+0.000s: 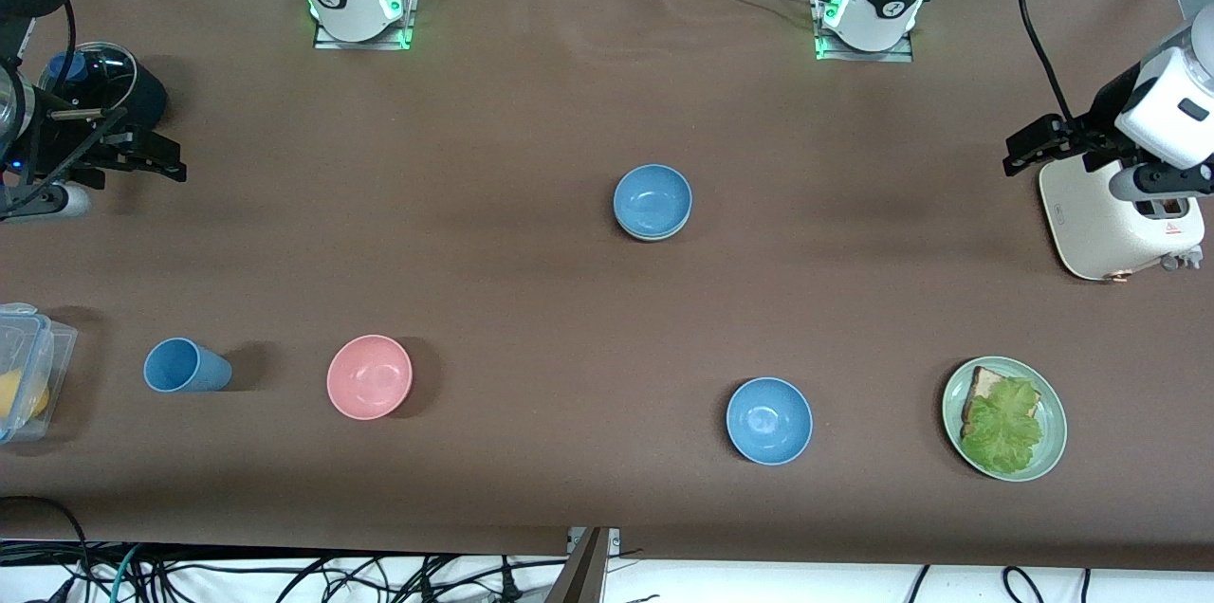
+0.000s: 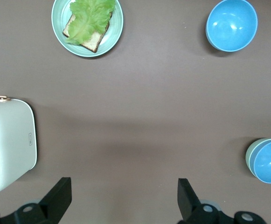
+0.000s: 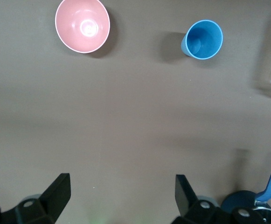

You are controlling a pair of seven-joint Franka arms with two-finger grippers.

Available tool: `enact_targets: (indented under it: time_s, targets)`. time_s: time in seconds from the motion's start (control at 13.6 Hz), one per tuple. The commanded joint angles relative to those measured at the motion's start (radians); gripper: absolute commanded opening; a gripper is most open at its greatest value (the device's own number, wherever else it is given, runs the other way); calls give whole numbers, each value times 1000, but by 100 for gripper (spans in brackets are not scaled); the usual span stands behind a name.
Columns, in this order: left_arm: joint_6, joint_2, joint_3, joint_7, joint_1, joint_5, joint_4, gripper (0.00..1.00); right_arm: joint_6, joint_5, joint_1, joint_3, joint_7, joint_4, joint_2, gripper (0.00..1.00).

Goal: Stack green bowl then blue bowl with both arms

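Brown tabletop (image 1: 531, 319): mid-table, a blue bowl (image 1: 652, 199) sits nested in the green bowl (image 2: 250, 154). Both arms wait high, left gripper (image 2: 123, 198) over the toaster (image 1: 1119, 224) end, right gripper (image 3: 121, 196) over its own end, fingers spread, empty.

Glossy bowls on a matt counter
The blue bowl (image 1: 652, 199) and pink bowl (image 1: 369, 375) look smooth and shiny; the brown counter (image 1: 531, 319) looks matt, cloth-like.

Sky-blue bowl (image 1: 652, 198) in sage-green bowl (image 2: 250, 155); pink bowl (image 1: 369, 376).
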Motion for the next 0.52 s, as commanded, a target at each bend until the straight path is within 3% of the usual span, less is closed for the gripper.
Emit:
enact_targets:
  time_s: [0.0,0.15,0.29,0.44]
  targets:
    - [24,-30,84,8,-97,-18,-38,100,-1,-10,-9,6,7,12,2,99]
    - [24,-29,74,6,-71,-16,-37,100,-1,-10,-9,6,6,12,2,99]
    - [17,-29,21,6,-17,-16,-37,100,-1,-8,-9,6,6,11,2,99]
    - [16,-30,22,3,-29,-15,-35,100,-1,-8,-9,6,4,11,3,99]
